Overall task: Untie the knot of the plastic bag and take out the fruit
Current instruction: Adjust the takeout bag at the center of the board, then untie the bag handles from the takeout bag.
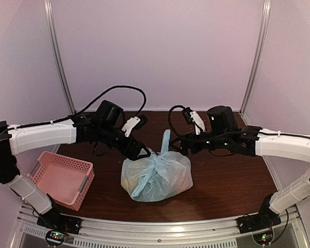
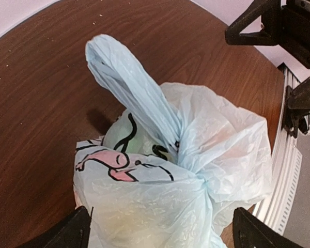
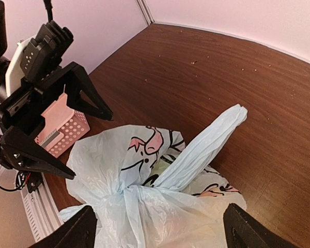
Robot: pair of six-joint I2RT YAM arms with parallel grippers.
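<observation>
Table (image 1: pixel 222 196): dark wood, seen from above, w/ arms reaching in from L and R.

Bag (image 1: pixel 165 178): sits mid-table, pale blue, tied shut and bulging. Pink basket (image 1: pixel 62 178) well apart at near L.

L gripper (image 1: pixel 144 151): spread wide, holding nothing, tips just beside bag's top on L side. In own wrist view, shows a finger either side of the bag.

R gripper (image 1: pixel 180 142): also spread and empty, near bag's top on R, a bit further back.

Loop (image 2: pixel 129 77): sticks up from the tie, long axis slanting up and toward back of table. Touches neither gripper.

Knot (image 1: pixel 156 157): sits on top of bag, btwn the two grippers. Looks closer to L tips than R, so L prob. better placed for first pinch.

Fruit (image 2: pixel 113 142): inside bag, mostly hidden. Shows only as a greenish shape thru the plastic.
</observation>
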